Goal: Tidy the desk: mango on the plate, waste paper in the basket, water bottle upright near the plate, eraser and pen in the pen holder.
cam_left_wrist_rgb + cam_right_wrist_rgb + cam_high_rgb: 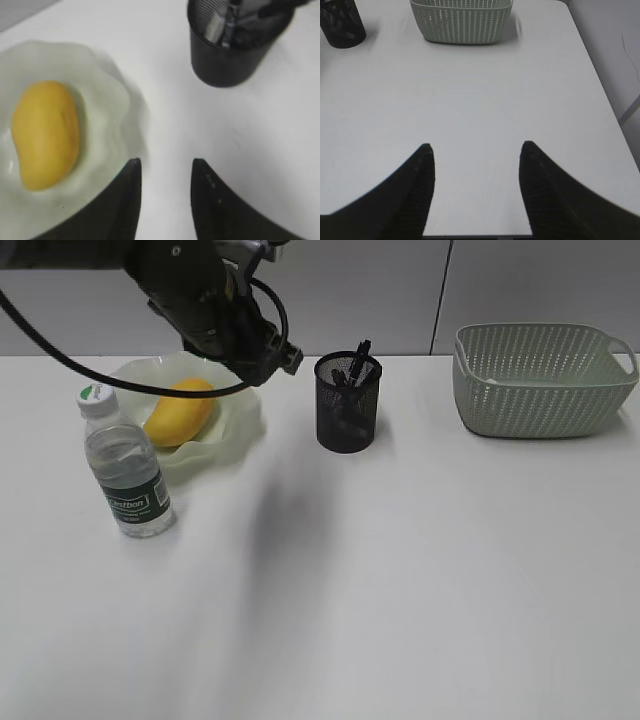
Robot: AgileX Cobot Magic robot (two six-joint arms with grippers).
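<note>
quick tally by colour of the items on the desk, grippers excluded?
Yellow-orange: 1, the mango
Pale green: 2, the plate and the basket
Black: 1, the pen holder; its contents are too dark and blurred to count
Clear: 1, the water bottle with white cap and dark green label
Total: 5

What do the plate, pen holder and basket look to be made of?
Plate: probably pale green translucent glass, glossy, with a wavy rim, though plastic is possible.
Pen holder: black mesh, likely metal, matte; you can see through its wall.
Basket: sage-green moulded plastic, matte, with perforated woven-pattern sides.
</note>
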